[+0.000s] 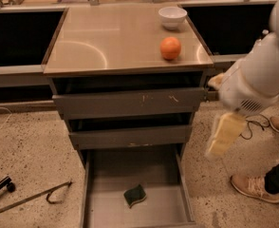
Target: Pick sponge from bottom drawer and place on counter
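Note:
The dark green sponge (135,195) lies flat on the floor of the open bottom drawer (106,210), near its middle. The counter (111,37) is the shiny beige top of the grey cabinet. My gripper (223,137), pale yellow on a white arm, hangs at the right of the cabinet beside the middle drawer, above and to the right of the sponge. It is apart from the sponge and the drawer.
An orange (170,48) and a white bowl (172,17) sit on the counter's right side. The two upper drawers (130,103) stand slightly open. A person's shoes (255,188) are on the floor at the right. A metal rod (30,198) lies at the left.

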{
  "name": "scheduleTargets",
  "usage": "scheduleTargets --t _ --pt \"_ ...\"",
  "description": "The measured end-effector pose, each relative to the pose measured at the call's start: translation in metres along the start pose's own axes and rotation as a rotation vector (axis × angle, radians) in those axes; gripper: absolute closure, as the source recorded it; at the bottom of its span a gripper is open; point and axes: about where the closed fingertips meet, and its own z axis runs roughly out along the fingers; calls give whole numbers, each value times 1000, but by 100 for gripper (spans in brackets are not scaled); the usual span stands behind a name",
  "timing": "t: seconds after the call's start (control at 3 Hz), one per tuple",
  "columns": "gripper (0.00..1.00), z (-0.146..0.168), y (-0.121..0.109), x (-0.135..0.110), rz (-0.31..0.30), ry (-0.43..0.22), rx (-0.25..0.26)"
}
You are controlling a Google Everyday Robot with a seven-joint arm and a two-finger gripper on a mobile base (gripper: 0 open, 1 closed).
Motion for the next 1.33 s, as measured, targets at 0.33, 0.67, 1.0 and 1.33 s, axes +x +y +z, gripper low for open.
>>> scheduleTargets --t 0.33,0.67,1.0,1.33 --pt "0 111 37 -5 -17 -97 -138" --pt "0 208 58 -13 17 -179 -210" --pt "0 218 43 -17 34 -212 -156" --pt "0 220 44 -17 37 -214 -161"
